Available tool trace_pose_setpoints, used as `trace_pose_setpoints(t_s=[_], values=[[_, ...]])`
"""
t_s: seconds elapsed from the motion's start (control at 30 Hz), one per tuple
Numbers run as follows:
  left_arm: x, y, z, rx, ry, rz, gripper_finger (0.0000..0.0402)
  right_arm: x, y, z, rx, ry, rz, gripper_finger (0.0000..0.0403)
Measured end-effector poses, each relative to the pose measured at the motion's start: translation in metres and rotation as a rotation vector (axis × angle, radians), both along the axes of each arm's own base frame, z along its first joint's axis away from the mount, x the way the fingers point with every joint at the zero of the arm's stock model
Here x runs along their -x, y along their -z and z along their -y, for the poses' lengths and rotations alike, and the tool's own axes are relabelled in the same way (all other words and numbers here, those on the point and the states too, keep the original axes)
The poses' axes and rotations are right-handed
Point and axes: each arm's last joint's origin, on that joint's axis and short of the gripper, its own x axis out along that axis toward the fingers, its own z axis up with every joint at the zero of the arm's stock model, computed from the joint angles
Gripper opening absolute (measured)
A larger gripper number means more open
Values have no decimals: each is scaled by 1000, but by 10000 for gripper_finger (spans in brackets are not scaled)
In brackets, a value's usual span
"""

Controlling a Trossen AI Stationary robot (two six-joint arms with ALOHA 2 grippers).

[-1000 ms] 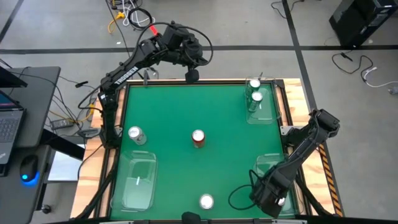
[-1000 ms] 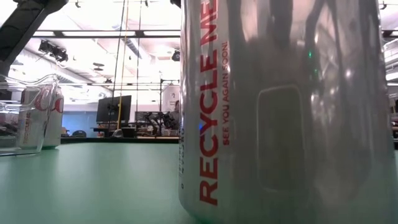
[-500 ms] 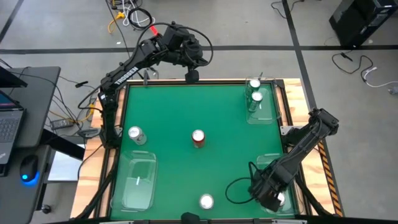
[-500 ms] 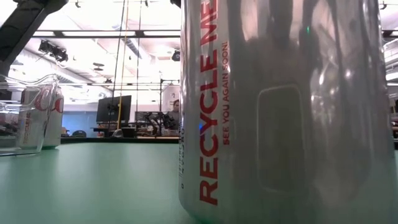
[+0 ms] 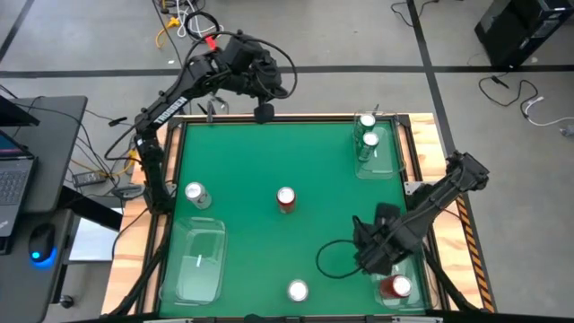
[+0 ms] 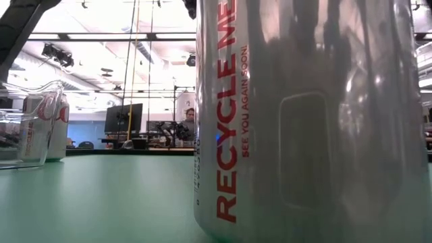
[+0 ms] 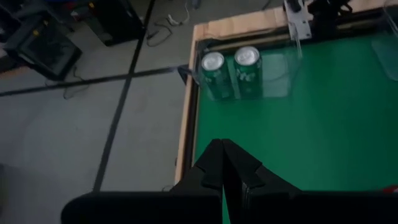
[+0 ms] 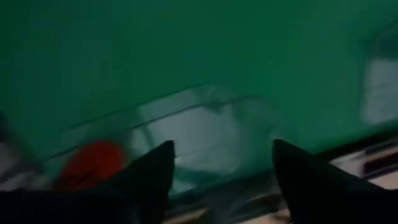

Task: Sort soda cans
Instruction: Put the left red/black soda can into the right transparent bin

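Six upright cans: two green (image 5: 367, 131) in the far right tray, red ones (image 5: 395, 287) (image 5: 286, 199), silver ones (image 5: 195, 194) (image 5: 298, 291).

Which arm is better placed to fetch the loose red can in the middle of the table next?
Probably the right: its gripper, fingers open, hovers by the near-right tray. The left gripper, fingers shut, hangs at the far edge.

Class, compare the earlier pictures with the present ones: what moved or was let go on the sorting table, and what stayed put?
The right gripper has let go of a red can, now standing in the near-right tray, and pulled back up toward the table's middle, fingers open. The left gripper shifted slightly leftward at the far edge. The other cans and trays stayed put.
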Motion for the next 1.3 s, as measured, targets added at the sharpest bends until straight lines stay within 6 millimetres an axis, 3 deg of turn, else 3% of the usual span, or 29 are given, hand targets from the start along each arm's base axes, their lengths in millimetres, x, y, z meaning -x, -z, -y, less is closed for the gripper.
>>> trace_pose_setpoints(t_s=[0.17, 0.33, 0.53, 0.67, 0.83, 1.07, 1.3], values=[[4, -4, 3, 21, -6, 15, 0, -14, 22, 24, 183, -85, 60, 135], [2, -4, 2, 29, -13, 34, 0, -34, 41, 51, 227, -129, 159, 15], [-8, 4, -3, 19, -14, 67, 0, -47, 52, 81, 188, -142, 391, 13], [-20, 17, -10, 0, -13, 102, 0, -43, 62, 100, 167, -122, 585, 3], [-32, 30, -17, -27, -12, 151, 0, -29, 89, 122, 161, -64, 800, 1], [-38, 50, -25, 14, 58, 169, 0, -13, 125, 134, 145, -29, 1137, 2], [-34, 80, -23, -5, 91, 179, 0, -7, 149, 146, 120, 13, 1255, 4]])
